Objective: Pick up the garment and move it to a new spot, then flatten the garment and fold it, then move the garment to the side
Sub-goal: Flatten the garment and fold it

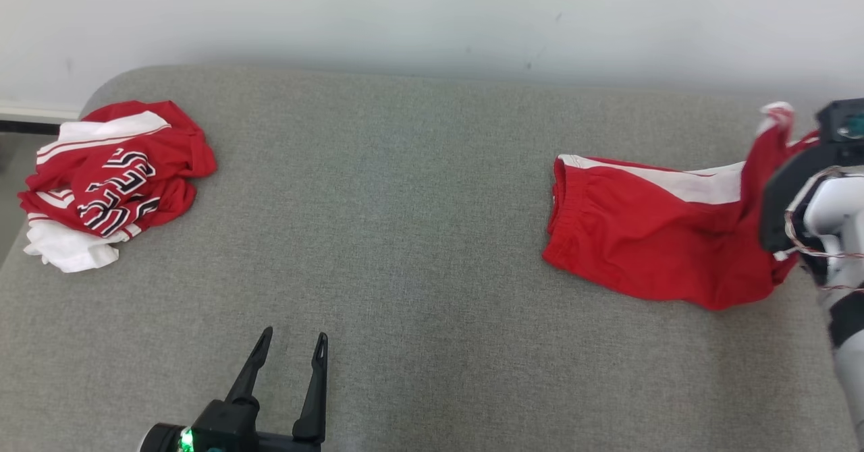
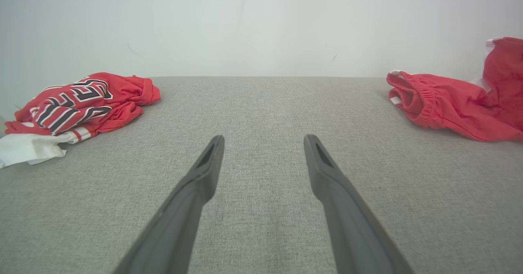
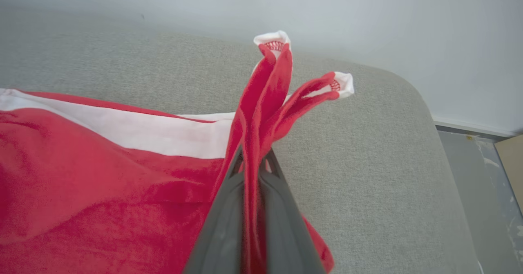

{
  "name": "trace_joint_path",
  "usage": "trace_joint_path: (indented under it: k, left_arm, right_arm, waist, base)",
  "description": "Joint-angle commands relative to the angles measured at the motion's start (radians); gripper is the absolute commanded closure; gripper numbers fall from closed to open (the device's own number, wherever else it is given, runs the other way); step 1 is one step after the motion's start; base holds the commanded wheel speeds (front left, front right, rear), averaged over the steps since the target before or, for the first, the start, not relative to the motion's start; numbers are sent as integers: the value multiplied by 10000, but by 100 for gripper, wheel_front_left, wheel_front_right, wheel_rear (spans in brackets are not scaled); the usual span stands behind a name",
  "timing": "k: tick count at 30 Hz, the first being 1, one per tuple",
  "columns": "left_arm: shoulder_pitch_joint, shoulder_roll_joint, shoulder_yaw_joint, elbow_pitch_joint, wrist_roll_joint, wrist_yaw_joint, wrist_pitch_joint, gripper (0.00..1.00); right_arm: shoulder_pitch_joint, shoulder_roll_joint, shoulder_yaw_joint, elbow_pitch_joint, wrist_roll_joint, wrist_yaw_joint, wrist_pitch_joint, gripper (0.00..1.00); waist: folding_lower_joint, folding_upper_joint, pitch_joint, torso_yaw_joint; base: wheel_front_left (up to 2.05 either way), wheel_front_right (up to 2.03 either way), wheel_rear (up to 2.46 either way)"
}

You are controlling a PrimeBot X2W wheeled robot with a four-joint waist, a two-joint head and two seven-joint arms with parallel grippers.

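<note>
The garment (image 1: 648,243), a pair of red shorts with a white side stripe and a gathered elastic waistband, is lying at the right of the head frame on the grey fabric surface (image 1: 418,202), its waistband facing the frame's centre. Its far-right end is standing raised off the surface, bunching into a narrow upright fold with two white-edged tips poking upward. The right claw (image 3: 253,159) is pinching that fold tight.

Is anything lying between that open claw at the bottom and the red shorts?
Nothing visible: just bare grey cushion lies between the left gripper and the shorts. The jersey sits off the other way.
</note>
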Motion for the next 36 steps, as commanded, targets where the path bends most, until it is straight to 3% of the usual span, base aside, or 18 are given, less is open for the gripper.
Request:
trace_joint_path:
  k: [1, 12, 21, 31, 32, 33, 36]
  left_arm:
    - [174, -29, 2, 46, 32, -45, -35, 0]
    - [97, -312, 115, 200, 7, -299, -34, 0]
    - [-21, -556, 354, 309, 116, -437, -35, 0]
    - [-8, -780, 573, 418, 299, -600, -36, 0]
    - [-22, -806, 598, 435, 310, -635, -36, 0]
    - [-34, -822, 620, 448, 321, -663, -36, 0]
    - [-40, -877, 700, 494, 353, -704, -36, 0]
  right_arm:
    - [220, 279, 128, -369, -12, -22, 170, 100]
    - [401, 1688, 1023, -2031, 384, -20, 1336, 100]
    - [8, 2550, 1059, -1573, -58, -20, 1238, 100]
    - [6, 3039, 1463, -919, -49, -20, 1352, 100]
    - [12, 3091, 1495, -893, 62, -20, 1321, 36]
    - [-6, 3156, 1467, -913, 194, -20, 1251, 0]
    - [-132, 3323, 1471, -1152, 871, -20, 1194, 0]
  waist:
    - [1, 0, -189, -28]
    - [1, 0, -70, 371]
    - [1, 0, 216, 878]
    - [1, 0, 265, 911]
    - [1, 0, 268, 896]
    - [1, 0, 268, 877]
    - [1, 0, 225, 809]
  base:
    - [0, 0, 0]
    - [0, 0, 0]
    - [0, 0, 0]
    - [0, 0, 0]
    - [0, 0, 0]
    - [0, 0, 0]
    - [0, 0, 0]
